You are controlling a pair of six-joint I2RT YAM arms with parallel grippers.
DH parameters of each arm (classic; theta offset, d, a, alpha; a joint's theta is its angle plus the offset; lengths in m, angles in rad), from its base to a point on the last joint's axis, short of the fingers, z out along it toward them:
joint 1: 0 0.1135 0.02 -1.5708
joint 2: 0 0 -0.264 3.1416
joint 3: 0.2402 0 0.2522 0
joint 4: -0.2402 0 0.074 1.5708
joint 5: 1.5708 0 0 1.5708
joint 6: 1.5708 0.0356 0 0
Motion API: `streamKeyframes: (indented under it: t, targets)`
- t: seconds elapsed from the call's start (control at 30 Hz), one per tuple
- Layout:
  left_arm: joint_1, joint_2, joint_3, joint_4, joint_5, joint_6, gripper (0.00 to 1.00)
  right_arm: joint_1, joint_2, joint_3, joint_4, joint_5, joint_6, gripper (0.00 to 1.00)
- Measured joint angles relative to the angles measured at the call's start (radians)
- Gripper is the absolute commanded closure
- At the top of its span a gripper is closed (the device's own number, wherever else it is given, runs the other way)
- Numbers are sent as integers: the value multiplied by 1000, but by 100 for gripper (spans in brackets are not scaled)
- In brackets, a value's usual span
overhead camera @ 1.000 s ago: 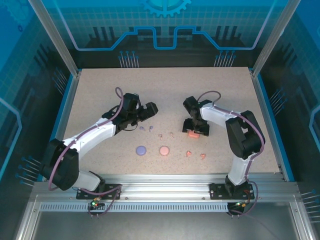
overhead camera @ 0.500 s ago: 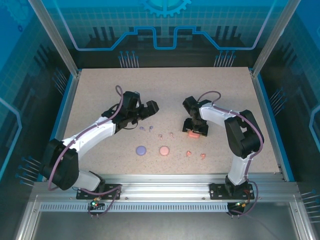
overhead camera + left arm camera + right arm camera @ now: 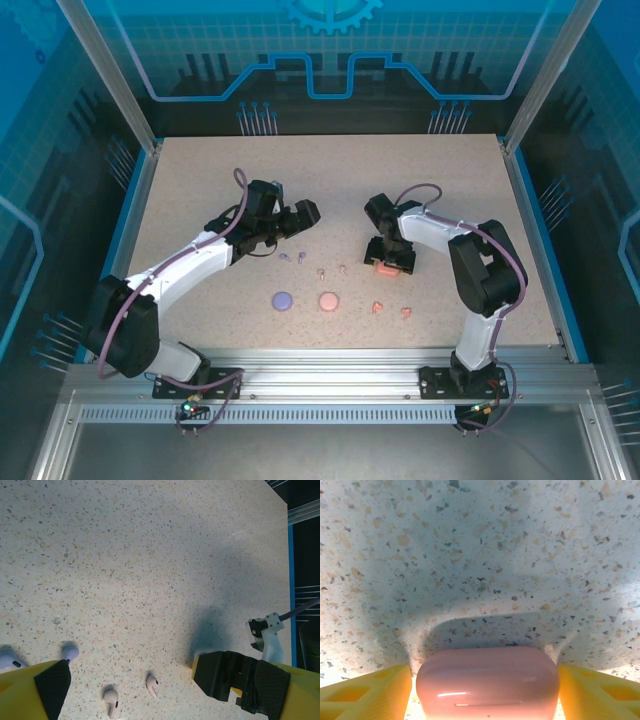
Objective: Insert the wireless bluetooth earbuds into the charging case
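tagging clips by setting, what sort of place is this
Most likely a robot lab test cell: a speckled table boxed in by aluminium posts and blue panels, with two arms bolted to a rail at its edge, the right end effector gripping a case.

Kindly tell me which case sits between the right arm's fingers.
The coral case, flanked by the right fingers; the purple case and pink case lie free.
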Motion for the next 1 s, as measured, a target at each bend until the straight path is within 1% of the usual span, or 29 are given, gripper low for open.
streamKeyframes:
  t: [0.83, 0.97, 1.0]
  targets:
    - [0, 13, 6, 1, 14, 3, 1, 5, 0, 0, -3, 7, 0, 26]
    - [0, 21, 6, 2, 20, 3, 1, 9, 0, 0, -3, 7, 3, 33]
    - [0, 25, 6, 5, 25, 3, 1, 11, 0, 0, -3, 6, 4, 36]
